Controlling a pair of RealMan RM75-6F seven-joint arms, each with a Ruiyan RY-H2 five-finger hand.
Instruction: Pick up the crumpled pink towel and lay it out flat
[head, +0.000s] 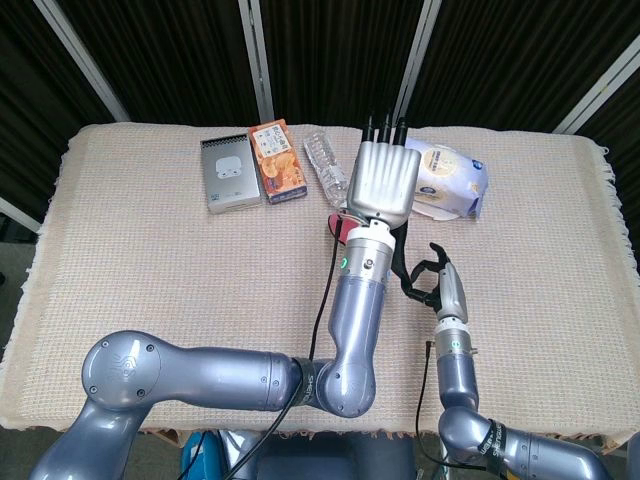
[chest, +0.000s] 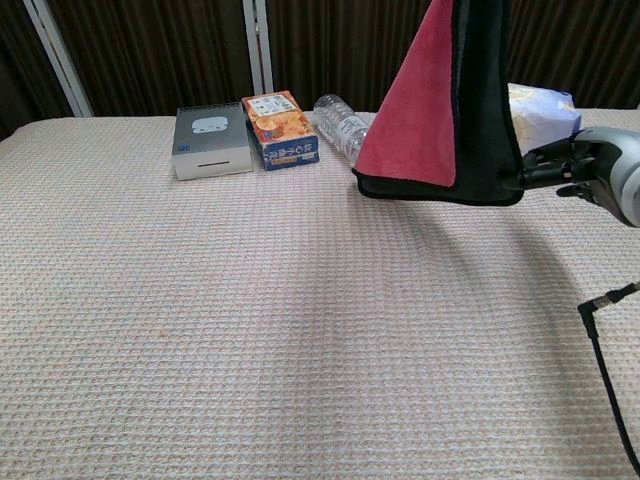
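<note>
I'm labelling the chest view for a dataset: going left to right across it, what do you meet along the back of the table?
Grey box → orange snack box → clear plastic bottle → hanging pink towel → white packet → right hand.

The left hand (head: 384, 183) is raised over the counter (head: 150, 270), fingers pointing to 12 o'clock, with a sliver of pink towel (head: 340, 226) showing at its 7 o'clock. The right hand (head: 434, 283) sits at 5 o'clock, fingers curled.
</note>
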